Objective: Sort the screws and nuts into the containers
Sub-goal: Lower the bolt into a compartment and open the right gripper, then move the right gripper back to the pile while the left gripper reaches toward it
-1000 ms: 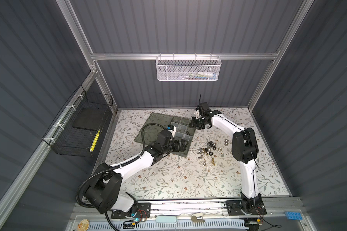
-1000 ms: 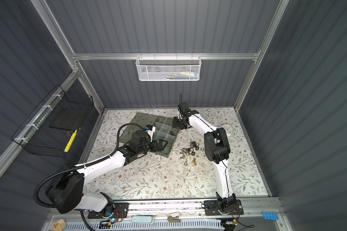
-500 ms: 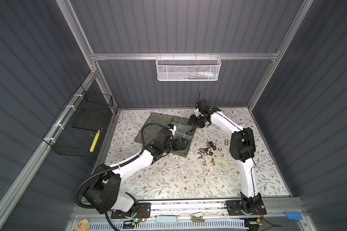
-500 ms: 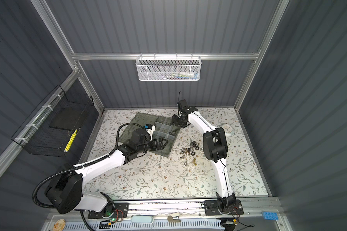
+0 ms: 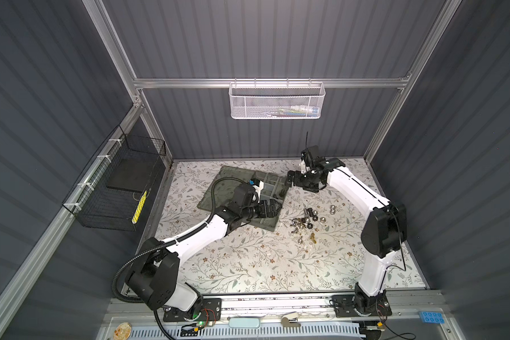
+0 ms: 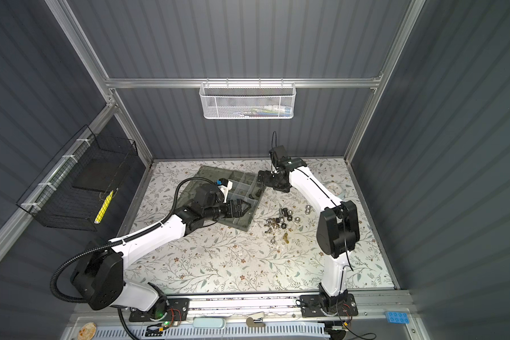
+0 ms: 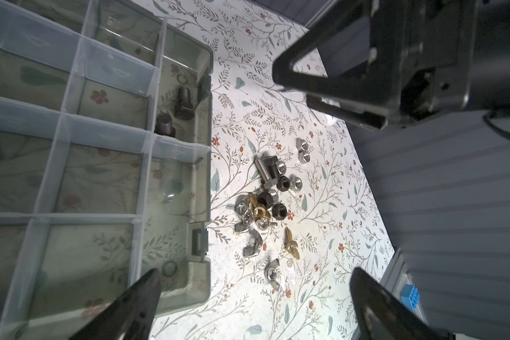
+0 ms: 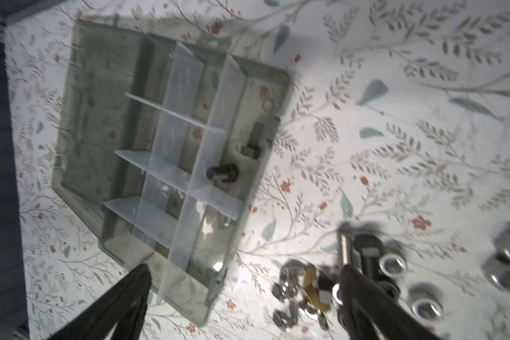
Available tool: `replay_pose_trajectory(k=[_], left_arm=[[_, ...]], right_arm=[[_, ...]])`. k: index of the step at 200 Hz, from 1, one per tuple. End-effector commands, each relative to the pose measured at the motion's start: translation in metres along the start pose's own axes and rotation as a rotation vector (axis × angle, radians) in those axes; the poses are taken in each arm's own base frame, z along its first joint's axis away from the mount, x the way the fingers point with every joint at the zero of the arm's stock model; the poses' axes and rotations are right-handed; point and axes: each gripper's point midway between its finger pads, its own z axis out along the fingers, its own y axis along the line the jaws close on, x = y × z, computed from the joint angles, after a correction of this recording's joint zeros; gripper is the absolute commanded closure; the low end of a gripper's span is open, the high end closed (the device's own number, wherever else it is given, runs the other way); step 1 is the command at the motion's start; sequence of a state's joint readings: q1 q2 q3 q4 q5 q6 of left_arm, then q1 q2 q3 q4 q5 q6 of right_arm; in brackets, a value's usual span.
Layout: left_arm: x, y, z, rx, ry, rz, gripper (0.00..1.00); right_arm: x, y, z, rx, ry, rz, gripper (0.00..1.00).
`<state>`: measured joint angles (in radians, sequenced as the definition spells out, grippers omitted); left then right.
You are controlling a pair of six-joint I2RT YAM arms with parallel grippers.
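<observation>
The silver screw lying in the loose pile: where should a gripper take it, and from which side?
Across the threaded shank of the silver screw, from straight above, jaws crosswise to its length. It lies flat; nuts crowd the side away from the organiser box, so the box side looks freer.

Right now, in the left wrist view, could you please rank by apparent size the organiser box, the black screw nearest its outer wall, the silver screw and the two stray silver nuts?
1. organiser box
2. black screw and silver screw: look alike, unranked
3. silver nuts, alike too
</observation>
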<state>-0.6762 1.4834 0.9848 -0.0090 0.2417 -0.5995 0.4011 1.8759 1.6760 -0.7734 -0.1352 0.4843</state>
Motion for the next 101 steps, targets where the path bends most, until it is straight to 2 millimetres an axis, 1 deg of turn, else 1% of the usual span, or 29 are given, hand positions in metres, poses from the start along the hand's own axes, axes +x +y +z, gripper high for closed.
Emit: replay_pose_trajectory(k=[1,22,50,69,86,101], left_arm=[[0.003,-0.022,0.006,0.046,0.031,0.023,0.0],[0.01,-0.033,0.017,0.047,0.038,0.062,0.0],[0.019,-0.045,0.033,0.048,0.024,0.061,0.0],[0.024,-0.053,0.045,0.061,0.004,0.03,0.0],[0.03,-0.06,0.055,0.05,-0.011,0.042,0.0],[0.033,-0.068,0.062,0.054,-0.014,0.049,0.0]], right_arm=[[0.027,-0.031,0.018,0.07,0.039,0.024,0.01],[0.048,-0.044,0.025,0.08,0.061,0.014,0.01],[0.068,-0.056,0.032,0.095,0.079,0.01,0.02],[0.073,-0.064,0.033,0.09,0.078,0.018,0.04],[0.07,-0.075,0.031,0.076,0.081,0.047,0.06],[0.066,-0.086,0.028,0.058,0.065,0.089,0.11]])
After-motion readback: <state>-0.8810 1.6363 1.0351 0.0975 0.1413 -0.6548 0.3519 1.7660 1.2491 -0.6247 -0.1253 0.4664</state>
